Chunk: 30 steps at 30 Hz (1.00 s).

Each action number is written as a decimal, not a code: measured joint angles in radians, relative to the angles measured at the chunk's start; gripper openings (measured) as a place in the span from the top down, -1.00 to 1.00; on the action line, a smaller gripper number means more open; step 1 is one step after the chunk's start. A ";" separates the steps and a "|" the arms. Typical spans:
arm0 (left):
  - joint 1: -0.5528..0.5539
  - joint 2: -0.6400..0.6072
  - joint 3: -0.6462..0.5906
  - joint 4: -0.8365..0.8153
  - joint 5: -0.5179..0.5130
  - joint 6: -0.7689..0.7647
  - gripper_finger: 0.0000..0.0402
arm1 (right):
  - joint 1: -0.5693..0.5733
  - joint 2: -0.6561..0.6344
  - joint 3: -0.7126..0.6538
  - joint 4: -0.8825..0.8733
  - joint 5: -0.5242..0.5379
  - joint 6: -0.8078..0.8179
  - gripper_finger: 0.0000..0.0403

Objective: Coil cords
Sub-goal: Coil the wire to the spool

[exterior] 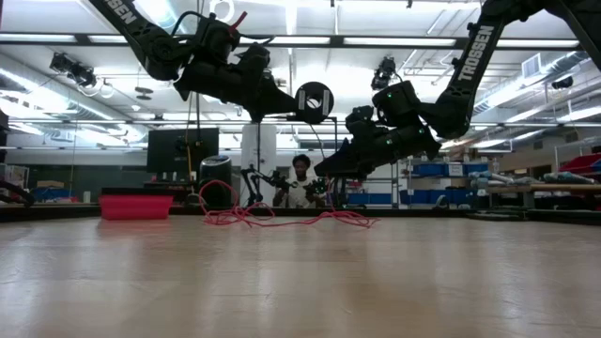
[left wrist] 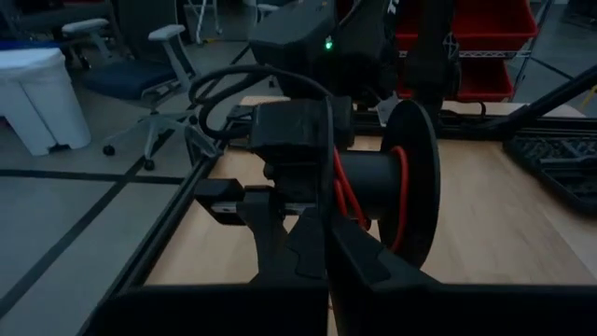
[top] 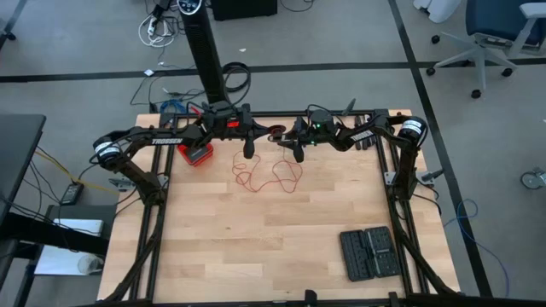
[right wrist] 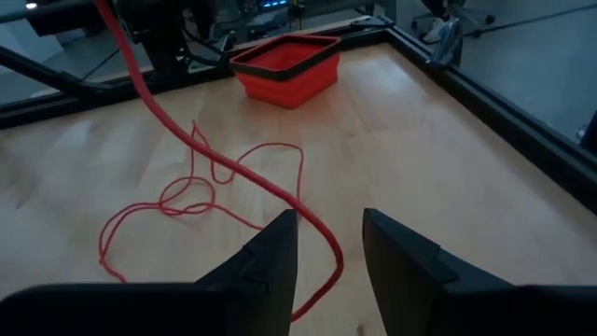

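**Red wire half on the spool, half loose on the table**

We are winding a very thin red wire (top: 266,176) onto a dark spool (left wrist: 410,182). A few turns are already sitting on the spool's hub; the rest is lying in loose loops on the wooden table (top: 256,247), just in front of the spool and beside the red box (top: 198,154), with one strand rising from the heap toward the arms.

We are judging the wire to be light, limp and springy: it is likely to slide through a loose pinch, kink if pulled hard, and drag its whole tangle along. The best place to take it looks like the free strand rising toward the spool, not the heap.

The left gripper (left wrist: 312,252) is hanging above the table with its fingers clenched on the spool, holding it up beside the right arm. The right gripper (right wrist: 328,245) is hovering just beside the spool, its fingers (right wrist: 270,257) spread apart and grasping nothing; the strand is passing between them, and we cannot tell whether it is touching either.
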 joint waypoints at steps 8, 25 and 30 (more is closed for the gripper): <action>-0.001 0.000 0.000 0.013 0.000 -0.004 1.00 | 0.000 0.000 0.000 0.018 0.015 -0.014 0.47; 0.001 0.000 0.000 -0.068 -0.042 0.001 1.00 | -0.022 -0.031 0.000 -0.039 -0.064 -0.013 0.89; 0.001 0.000 0.000 -0.069 -0.045 0.002 1.00 | -0.023 -0.031 0.000 -0.044 -0.080 -0.011 0.84</action>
